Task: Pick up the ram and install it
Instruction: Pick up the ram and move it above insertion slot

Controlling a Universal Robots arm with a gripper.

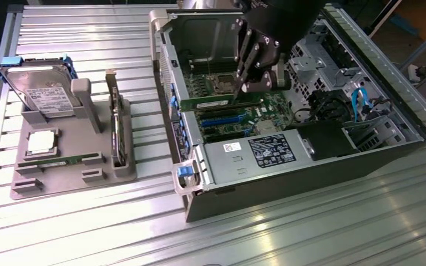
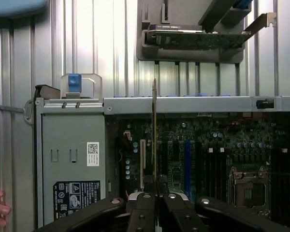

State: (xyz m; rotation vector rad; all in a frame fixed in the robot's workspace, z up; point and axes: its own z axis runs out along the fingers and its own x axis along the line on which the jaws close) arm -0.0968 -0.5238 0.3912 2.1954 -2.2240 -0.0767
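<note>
A ribbed metal table (image 1: 87, 233), with an open computer case (image 1: 309, 183) lying on it. Inside the case, over the green board (image 1: 279, 108), the gripper (image 1: 252, 91). Pinches the ram (image 1: 209, 103) tight between both fingers. Holds it up on its thin edge, well above the board. So, picking up: done. Not pushed down into the board yet, as far as can be told. Putting it in: left to do.

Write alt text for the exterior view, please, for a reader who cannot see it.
The robot's black hand grips a long, flat green ram stick over the green motherboard inside an open dark metal computer case.
</note>
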